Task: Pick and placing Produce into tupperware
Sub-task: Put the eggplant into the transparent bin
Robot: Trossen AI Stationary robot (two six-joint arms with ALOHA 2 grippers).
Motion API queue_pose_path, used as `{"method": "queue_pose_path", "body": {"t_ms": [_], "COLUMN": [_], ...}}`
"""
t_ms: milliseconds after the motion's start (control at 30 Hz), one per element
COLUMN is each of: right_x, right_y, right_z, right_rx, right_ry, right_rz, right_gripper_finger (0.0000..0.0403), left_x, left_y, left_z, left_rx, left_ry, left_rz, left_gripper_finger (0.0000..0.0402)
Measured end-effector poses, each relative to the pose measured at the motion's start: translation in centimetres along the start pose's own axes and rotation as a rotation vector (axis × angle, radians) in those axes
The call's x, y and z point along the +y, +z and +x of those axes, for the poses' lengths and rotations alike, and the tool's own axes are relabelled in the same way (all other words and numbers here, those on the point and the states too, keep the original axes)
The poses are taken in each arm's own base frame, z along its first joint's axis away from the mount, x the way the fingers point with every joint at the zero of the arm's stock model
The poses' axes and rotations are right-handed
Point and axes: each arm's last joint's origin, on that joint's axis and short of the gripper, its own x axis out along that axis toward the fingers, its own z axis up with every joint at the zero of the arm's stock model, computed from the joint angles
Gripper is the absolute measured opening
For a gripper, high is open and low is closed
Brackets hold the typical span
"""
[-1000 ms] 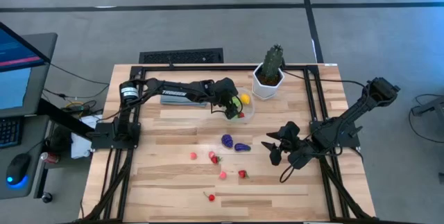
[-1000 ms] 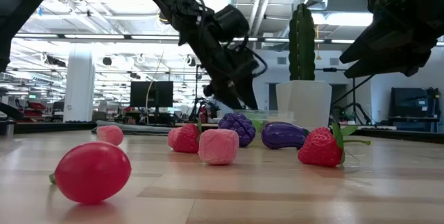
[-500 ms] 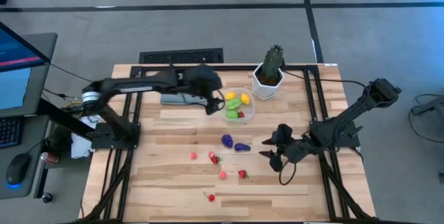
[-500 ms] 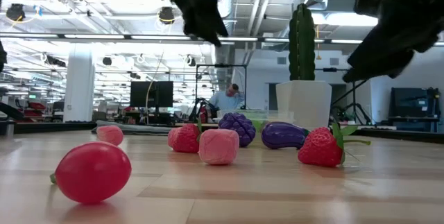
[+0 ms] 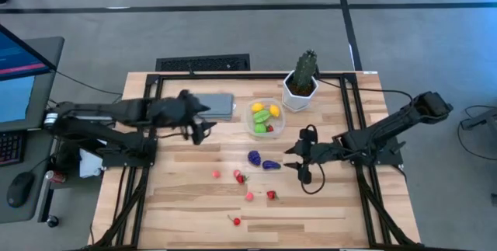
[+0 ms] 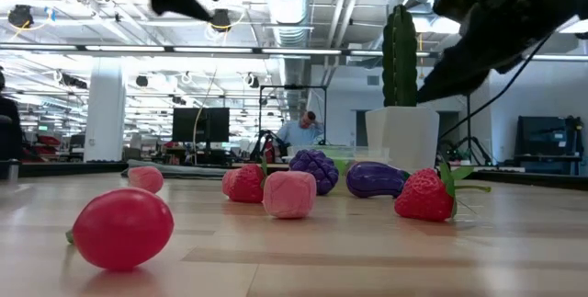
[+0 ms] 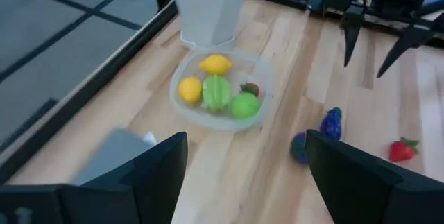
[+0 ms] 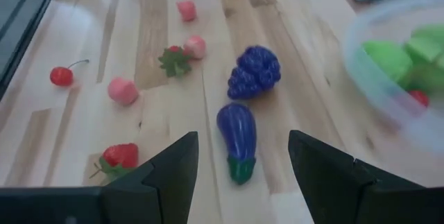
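We find the tupperware (image 5: 265, 119) near the back of the tabletop (image 5: 194, 204), just beside the white cactus pot (image 5: 300, 92); in it lie two yellow pieces, two green ones and a small red one, and from above we can easily tell them apart. Nearer the front, the purple grapes (image 5: 254, 157) and the purple eggplant (image 5: 270, 165) lie side by side on the bare wood, and beyond them a loose scatter of red and pink pieces — a strawberry (image 5: 271, 195) and a cherry (image 5: 234, 221) among them. The right end effector (image 5: 297, 162) hangs just beside the eggplant, its fingers apart and nothing between them; its wrist view looks down at a slant on the eggplant (image 8: 237, 139) and grapes (image 8: 254, 72). The left end effector (image 5: 200, 124) sits well apart from the container, over by the grey-blue folded cloth (image 5: 218, 105) — also open and empty.
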Motion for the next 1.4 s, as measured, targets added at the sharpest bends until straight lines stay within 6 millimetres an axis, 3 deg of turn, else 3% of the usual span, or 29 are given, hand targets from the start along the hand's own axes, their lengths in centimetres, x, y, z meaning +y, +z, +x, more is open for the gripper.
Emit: {"method": "queue_pose_path", "body": {"t_ms": [167,433,867,1067,1400], "right_x": [-0.3,-1.1,0.8,0.5,0.0], "right_y": [0.6,0.3,0.7,0.6,0.8], "right_z": [0.3,2.4,8.8,9.9,10.0], "right_rx": [-0.03,0.051,0.202,0.228,0.232], "right_ry": [0.056,0.104,0.089,0.063,0.079], "right_rz": [-0.122,-0.054,-0.064,-0.037,-0.059], "right_gripper_finger": [0.0249,0.0249,0.0249,0.0249,0.0249], "left_x": [0.1,0.2,-0.2,-0.2,-0.1], "left_y": [-3.7,-6.7,-7.2,-7.3,-7.5], "left_z": [-2.2,-3.5,-3.7,-3.7,-3.7], "left_rx": [-0.063,-0.1,-0.085,-0.076,-0.057], "left_ry": [-0.005,-0.065,-0.092,-0.089,-0.083], "left_rz": [-0.128,-0.253,-0.261,-0.265,-0.256], "left_gripper_finger": [0.0281,0.0281,0.0281,0.0281,0.0281]}}
